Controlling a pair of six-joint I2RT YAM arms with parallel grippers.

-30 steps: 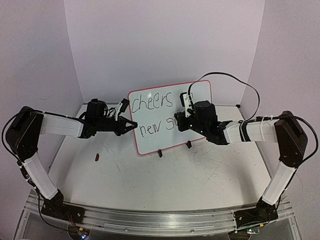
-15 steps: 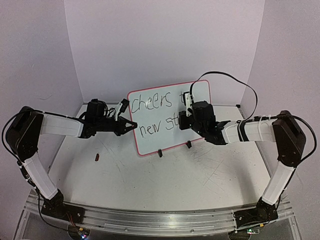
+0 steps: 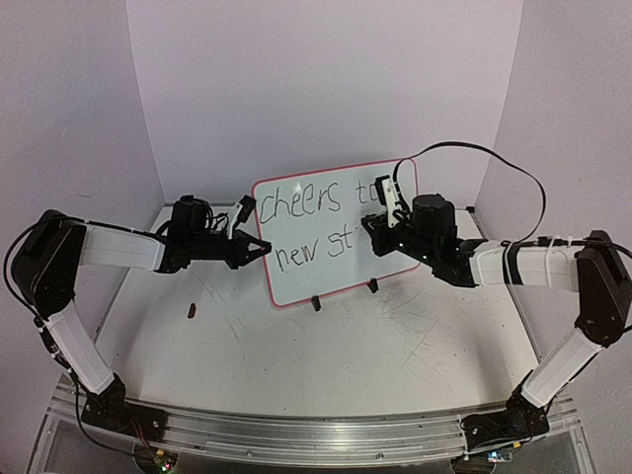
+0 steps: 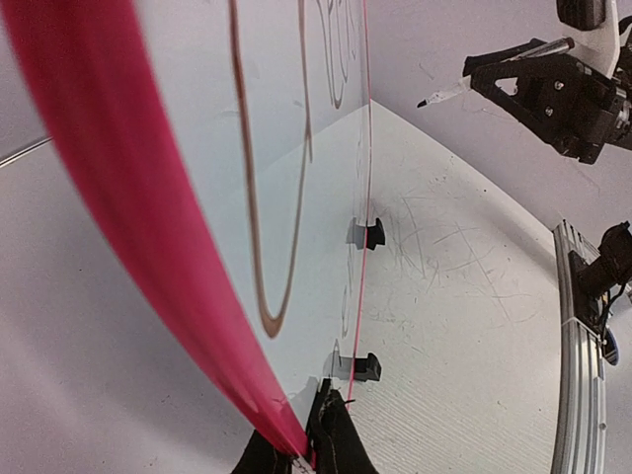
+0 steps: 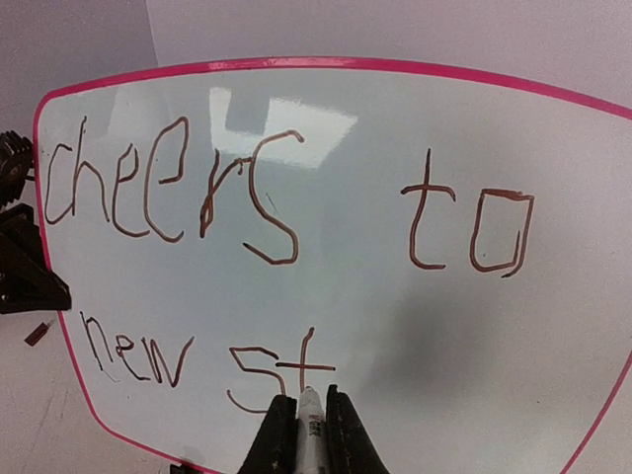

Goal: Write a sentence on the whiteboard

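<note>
The whiteboard (image 3: 318, 278), white with a red-pink rim, stands upright on two black clip feet (image 3: 316, 303) at mid-table. The sentence (image 3: 311, 200) on it reads "cheers to" above "new st" in dark marker, plain in the right wrist view (image 5: 257, 212). My left gripper (image 3: 260, 247) is shut on the board's left edge, with its fingertips (image 4: 331, 439) pinching the rim (image 4: 128, 197). My right gripper (image 3: 380, 223) is shut on a marker (image 5: 309, 427). The marker points at the board just below the "t". In the left wrist view the marker tip (image 4: 427, 101) is off the surface.
A small dark-red cap (image 3: 192, 309) lies on the table left of the board; it also shows in the right wrist view (image 5: 36, 334). Grey walls close in at the back and sides. The table top (image 3: 326, 346) is scuffed. The right arm's cable (image 3: 513, 183) loops above the board's right end.
The "t" after "new s" has been finished. My right gripper has drawn back to the right, away from the board, uncovering "to". The left gripper and the board have not moved.
</note>
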